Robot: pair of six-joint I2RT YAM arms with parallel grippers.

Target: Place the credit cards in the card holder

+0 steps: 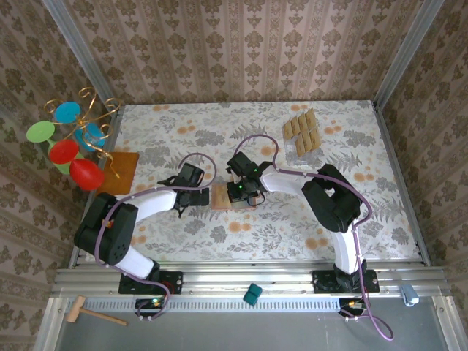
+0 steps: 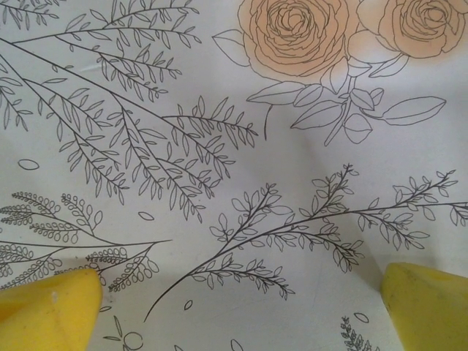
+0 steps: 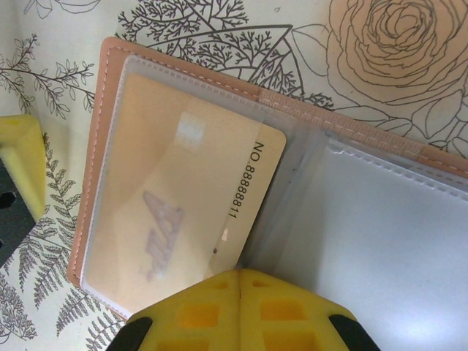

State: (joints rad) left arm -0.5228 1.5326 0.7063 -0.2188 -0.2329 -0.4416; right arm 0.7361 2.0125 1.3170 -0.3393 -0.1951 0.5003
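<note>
Front rail: a wooden mallet (image 1: 86,314) and a small teal block (image 1: 252,295) are seen lying near the arm bases.
Bench (image 1: 365,212): it is covered with a pale cloth printed with flowers and leaves.
Card holder (image 1: 221,196): it is laid open and flat at the middle of the bench, between the two grippers; in the right wrist view its salmon edge (image 3: 95,146) and clear pockets are seen.
Pocketed card (image 3: 183,205): a tan card printed "NO. 8888811" is seen behind the clear pocket of the left half of the holder.
Right gripper (image 1: 240,190): its yellow fingers (image 3: 212,314) are pressed together at the near edge of the holder, over the edge of the tan card; whether anything is pinched cannot be told.
Left gripper (image 1: 187,178): it is held just beside the holder, on its left; its fingers (image 2: 47,311) are spread wide over bare cloth, with nothing between them.
Orange-brown mat (image 1: 123,170): it is placed at the left edge of the bench.
Ornament (image 1: 69,139): coloured discs on gold wire stand on the mat.
Credit cards (image 1: 301,133): they are laid in rows at the far right, well apart from the holder.
</note>
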